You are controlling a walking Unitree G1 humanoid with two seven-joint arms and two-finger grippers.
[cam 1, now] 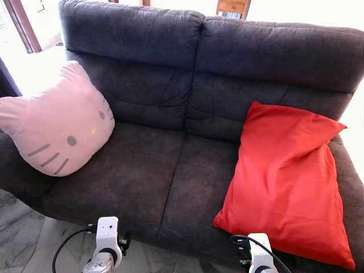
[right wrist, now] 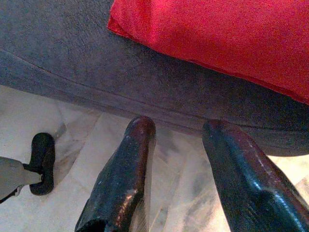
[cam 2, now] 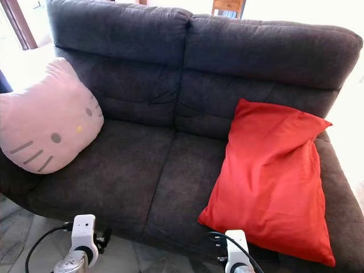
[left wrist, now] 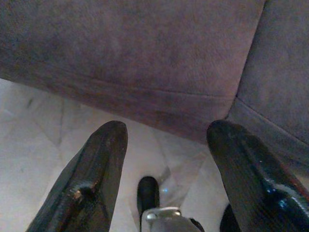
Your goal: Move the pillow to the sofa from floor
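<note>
Red pillow [cam 1: 287, 179] lies on the sofa [cam 1: 170, 165], on the right seat cushion, leaning back against the right backrest; its lower corner reaches the seat's front edge. Nothing lies on it or pins it.

Pink cat-face cushion [cam 1: 54, 128] is propped at the sofa's left end against the armrest, well apart from the pillow. Bare dark grey seat lies between the two.

Left gripper [left wrist: 166, 145] hangs low in front of the sofa's front edge, over pale marbled floor [left wrist: 34, 140]; fingers spread, nothing between them. Right gripper [right wrist: 178, 145] hangs likewise before the sofa front, just below the pillow's lower edge; fingers apart, empty, not touching the fabric.

Both white wrists sit at the bottom of the head views, left [cam 1: 106, 236] and right [cam 1: 260, 250], each with a black cable. A wooden chair back [cam 1: 232, 7] shows beyond the sofa top.
</note>
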